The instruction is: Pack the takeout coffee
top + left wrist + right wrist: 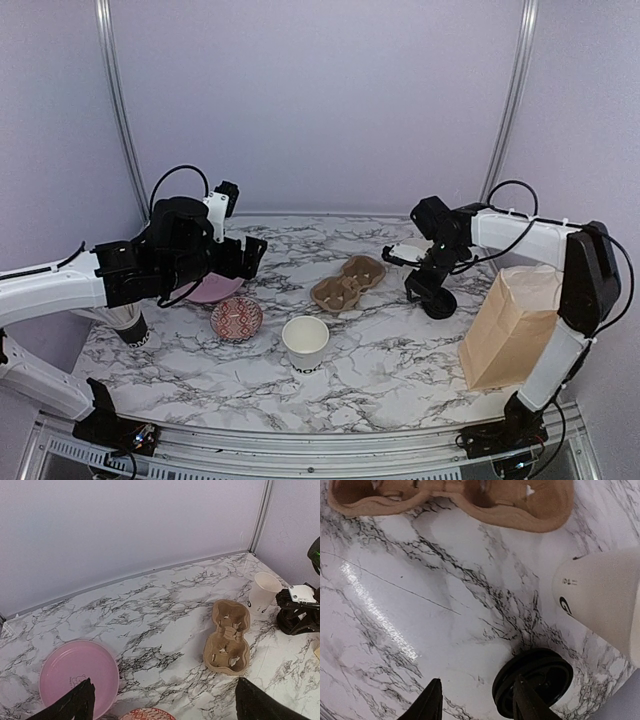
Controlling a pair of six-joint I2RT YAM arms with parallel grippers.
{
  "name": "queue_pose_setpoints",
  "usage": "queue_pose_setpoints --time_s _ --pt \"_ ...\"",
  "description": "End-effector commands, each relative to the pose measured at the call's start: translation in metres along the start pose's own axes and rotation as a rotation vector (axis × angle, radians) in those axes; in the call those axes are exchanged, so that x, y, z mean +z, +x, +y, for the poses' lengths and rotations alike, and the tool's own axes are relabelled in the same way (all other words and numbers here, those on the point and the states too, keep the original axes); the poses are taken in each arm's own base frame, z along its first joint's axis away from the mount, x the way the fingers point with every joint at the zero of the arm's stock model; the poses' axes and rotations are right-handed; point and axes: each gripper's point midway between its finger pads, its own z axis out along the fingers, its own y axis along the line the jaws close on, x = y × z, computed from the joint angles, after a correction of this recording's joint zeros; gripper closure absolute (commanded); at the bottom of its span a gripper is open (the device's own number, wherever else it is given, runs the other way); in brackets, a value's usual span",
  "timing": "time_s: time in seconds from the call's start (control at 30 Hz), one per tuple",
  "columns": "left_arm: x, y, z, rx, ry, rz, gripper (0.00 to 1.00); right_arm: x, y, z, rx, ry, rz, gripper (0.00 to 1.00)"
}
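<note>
One white paper cup [305,342] stands open and lidless near the table's front middle. A second white cup [408,253] [262,592] [605,600] stands at the right, just behind my right gripper [424,284] [477,702]. That gripper is open and low over the marble. Its right finger [525,702] overlaps a round black lid [532,680] [438,305] lying on the table, and nothing sits between the fingers. My left gripper [250,255] [165,710] hangs wide open above the pink plate's edge, holding nothing.
A brown pulp cup tray [348,283] [229,637] [460,497] lies in the middle. A pink plate [215,290] [77,675] and a red patterned bowl [237,318] sit at the left. A brown paper bag [510,325] stands at the right front.
</note>
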Motion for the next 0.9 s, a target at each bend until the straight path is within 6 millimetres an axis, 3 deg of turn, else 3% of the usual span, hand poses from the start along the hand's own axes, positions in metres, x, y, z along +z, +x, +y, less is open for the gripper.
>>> queue_pose_setpoints --time_s 0.0,0.23,0.43,0.87 --pt "0.001 -0.003 -0.007 0.000 0.031 -0.008 0.01 -0.002 0.007 -0.036 0.139 0.137 0.009 0.53" --pt "0.002 0.002 -0.012 -0.005 0.051 0.004 0.01 0.012 0.030 -0.055 0.237 0.131 0.074 0.53" --pt "0.003 0.005 -0.014 -0.001 0.057 0.013 0.01 0.028 0.043 -0.054 0.255 0.083 0.123 0.55" --pt "0.007 0.013 -0.019 0.015 0.069 0.033 0.01 0.048 0.046 -0.051 0.263 0.035 0.165 0.71"
